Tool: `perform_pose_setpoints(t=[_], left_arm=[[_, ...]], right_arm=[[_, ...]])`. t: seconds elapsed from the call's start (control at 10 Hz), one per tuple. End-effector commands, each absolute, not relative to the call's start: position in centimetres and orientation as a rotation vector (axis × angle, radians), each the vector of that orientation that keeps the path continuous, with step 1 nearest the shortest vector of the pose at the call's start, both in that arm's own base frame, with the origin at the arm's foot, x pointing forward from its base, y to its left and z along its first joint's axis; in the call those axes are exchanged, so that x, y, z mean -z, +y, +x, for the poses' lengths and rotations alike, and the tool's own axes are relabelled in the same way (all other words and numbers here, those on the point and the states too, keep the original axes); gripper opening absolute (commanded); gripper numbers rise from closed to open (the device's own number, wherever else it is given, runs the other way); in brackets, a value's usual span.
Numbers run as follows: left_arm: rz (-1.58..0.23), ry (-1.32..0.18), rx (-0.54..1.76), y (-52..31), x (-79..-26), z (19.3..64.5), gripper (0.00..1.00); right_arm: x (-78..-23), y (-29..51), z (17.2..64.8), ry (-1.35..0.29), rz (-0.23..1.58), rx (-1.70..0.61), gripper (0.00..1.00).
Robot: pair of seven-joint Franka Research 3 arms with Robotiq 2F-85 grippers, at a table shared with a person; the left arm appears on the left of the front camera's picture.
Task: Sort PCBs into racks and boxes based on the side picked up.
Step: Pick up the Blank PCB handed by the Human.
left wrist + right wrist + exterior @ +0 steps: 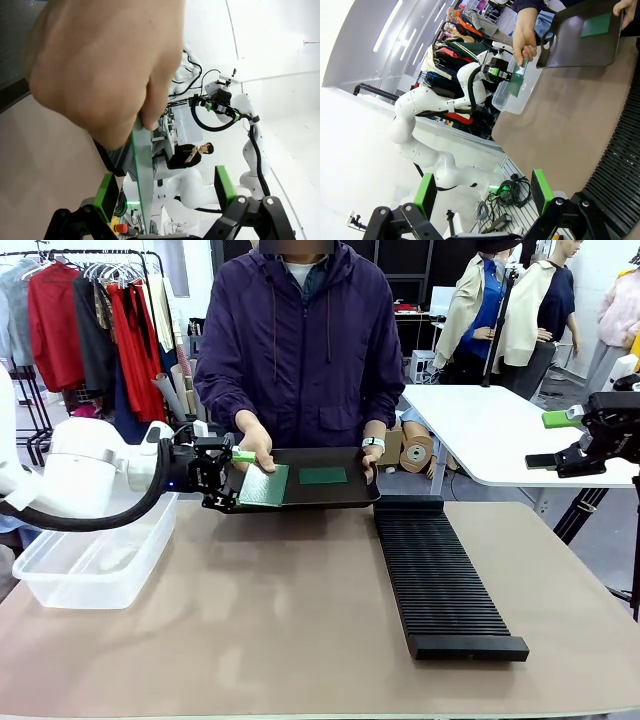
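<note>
**Brown table (300, 640): a handover at its far edge**

At nine o'clock sits the clear tub (95, 560), and at four o'clock the long black rack (440, 580), with bare surface between them. The left arm reaches level toward twelve o'clock. There the left gripper (235, 480) stands wide, green pads either side of a pale PCB (264, 485). The person's hand (256, 445) pinches that board by its upper edge; in the wrist view the pads seem clear of it. A darker PCB (323, 476) lies flat on the black tray (330, 498). At three o'clock the right gripper (552, 440) hangs raised, spread wide and holding nothing, well apart from the rack.
</note>
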State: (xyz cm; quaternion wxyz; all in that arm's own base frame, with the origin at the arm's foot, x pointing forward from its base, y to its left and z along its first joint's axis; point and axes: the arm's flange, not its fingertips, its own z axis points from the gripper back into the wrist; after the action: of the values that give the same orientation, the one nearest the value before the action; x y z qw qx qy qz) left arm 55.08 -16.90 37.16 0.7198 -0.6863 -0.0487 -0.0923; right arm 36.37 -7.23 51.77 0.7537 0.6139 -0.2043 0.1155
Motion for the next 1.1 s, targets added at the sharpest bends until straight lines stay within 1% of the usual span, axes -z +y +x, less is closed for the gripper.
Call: perform_pose_setpoints(t=[0.0,0.1,0.2,0.6,0.7,1.0], left_arm=[[-1.524,-0.106,0.166,-17.44,-37.15,55.48,1.0],[-1.521,-0.121,0.17,-17.36,-37.18,55.52,0.94],[-1.517,-0.133,0.171,-17.17,-37.25,55.57,0.8],[-1.515,-0.096,0.162,-17.06,-37.12,55.59,0.05],[-1.515,-0.091,0.166,-17.04,-37.11,55.57,0.0],[-1.511,-0.08,0.174,-17.05,-37.08,55.55,0.0]], right_arm=[[-51.95,-7.26,36.31,-0.453,1.342,-0.262,1.0],[-51.95,-7.26,36.31,-0.453,1.342,-0.262,1.0],[-51.95,-7.26,36.31,-0.453,1.342,-0.262,1.0],[-51.95,-7.26,36.31,-0.453,1.342,-0.262,1.0],[-51.95,-7.26,36.31,-0.453,1.342,-0.262,1.0],[-51.95,-7.26,36.31,-0.453,1.342,-0.262,1.0]])
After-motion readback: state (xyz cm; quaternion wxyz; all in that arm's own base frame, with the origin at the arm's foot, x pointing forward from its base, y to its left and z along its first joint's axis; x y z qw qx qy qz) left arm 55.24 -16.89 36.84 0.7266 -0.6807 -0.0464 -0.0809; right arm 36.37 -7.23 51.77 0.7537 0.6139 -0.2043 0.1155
